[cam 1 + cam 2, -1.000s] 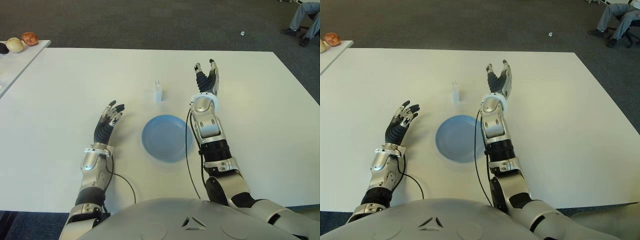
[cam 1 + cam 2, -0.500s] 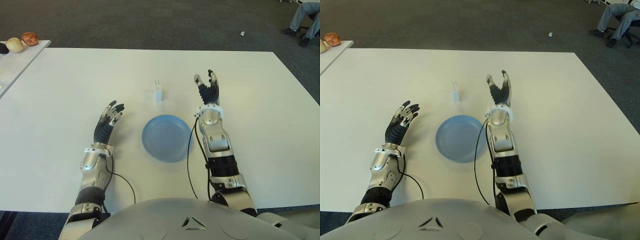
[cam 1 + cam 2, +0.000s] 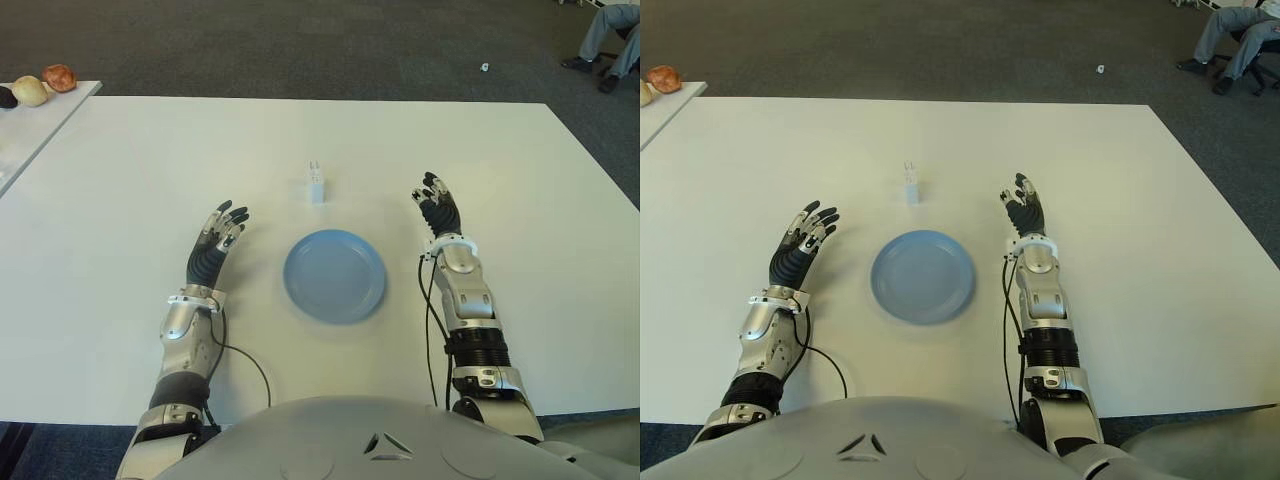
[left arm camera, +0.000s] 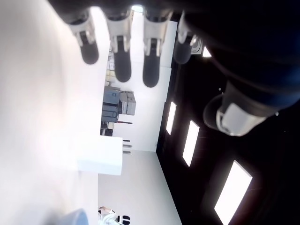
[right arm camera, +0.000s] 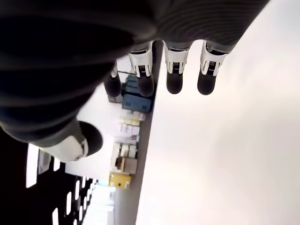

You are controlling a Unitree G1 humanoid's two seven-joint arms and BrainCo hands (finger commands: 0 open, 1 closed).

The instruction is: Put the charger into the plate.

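The charger (image 3: 316, 185) stands upright on the white surface (image 3: 520, 160), just above the middle of the frame in the eye views, its two prongs pointing up. It is small and white. No hand touches it.

The plate (image 3: 334, 275) lies below the charger, near the centre of the frame. It is blue, round and holds nothing. A bare strip of surface separates plate and charger.

The left hand (image 3: 215, 243) shows left of the plate, well apart from it. Its fingers (image 4: 118, 51) are straight, slightly spread, and hold nothing. In the left wrist view the charger shows beyond the fingertips, well clear of them.

The right hand (image 3: 437, 208) shows right of the plate, a little higher in the frame than the plate's rim. Its fingers (image 5: 174, 70) are extended and relaxed, with nothing between them and the thumb. Bare surface and part of the room lie beyond them in the right wrist view.

At the upper left edge of the frame a second table (image 3: 40, 125) carries a few rounded items (image 3: 58, 77), one reddish, one pale, one dark. At the upper right corner a seated person's legs (image 3: 605, 35) show on the dark carpet (image 3: 300, 45). A small white scrap (image 3: 485, 68) lies on the carpet above the surface's far edge.
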